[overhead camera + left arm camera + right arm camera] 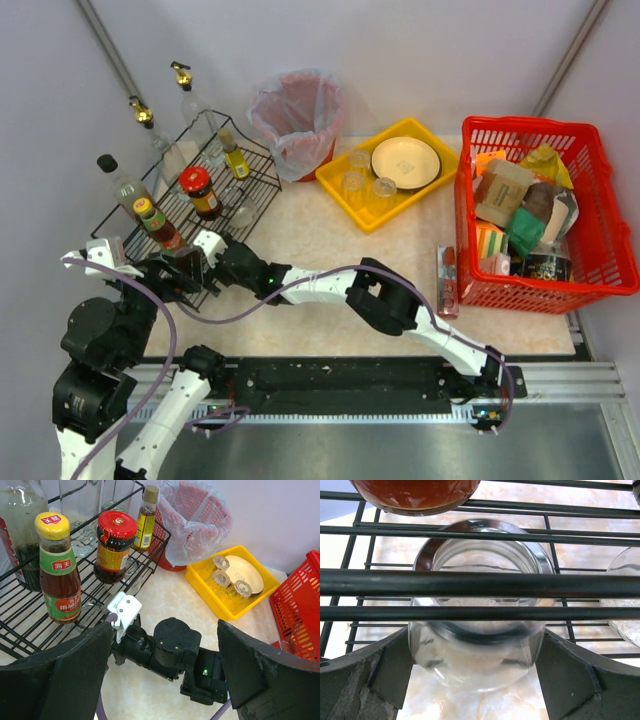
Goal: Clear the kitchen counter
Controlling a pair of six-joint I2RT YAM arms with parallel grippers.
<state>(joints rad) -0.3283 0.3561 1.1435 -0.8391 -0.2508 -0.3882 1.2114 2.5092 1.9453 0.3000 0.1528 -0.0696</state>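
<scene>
Kitchen counter (580, 555) behind rack bars (480, 582): right claw (475, 655) flanks glass (477, 632) (grip unclear), left claw (165, 640) gapes empty.

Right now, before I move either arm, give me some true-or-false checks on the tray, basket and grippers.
The white round plate lies in the yellow plastic tray. True.
The left gripper grips a sauce bottle. False: it is open, holding nothing.
The red plastic shopping basket is empty. False: packaged goods fill it.
The right gripper has its fingers either side of a clear glass cup, seen through the black wire rack. True.
</scene>
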